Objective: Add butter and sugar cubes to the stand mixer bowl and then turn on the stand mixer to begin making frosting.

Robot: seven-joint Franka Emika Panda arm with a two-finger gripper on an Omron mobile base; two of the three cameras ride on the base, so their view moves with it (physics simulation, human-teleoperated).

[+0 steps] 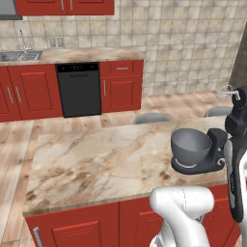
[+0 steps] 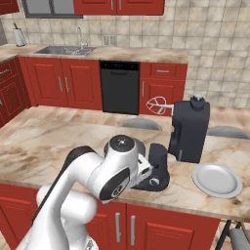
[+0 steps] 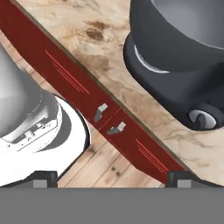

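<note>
Now my gripper (image 3: 112, 179) hangs spread wide and empty over the counter's front edge.
At the hand view's bottom corners sit my fingertips (image 3: 43, 178); the stand mixer (image 3: 175, 83) fills the upper right, silver knob (image 3: 202, 118) at right. In the left base view, the stand mixer bowl (image 1: 190, 144) sits right of centre on the marble counter (image 1: 96, 159).

Red cabinets (image 1: 34, 89), black dishwasher (image 1: 78, 89), tiled wall (image 1: 188, 43), wood floor (image 1: 14, 159).
</note>
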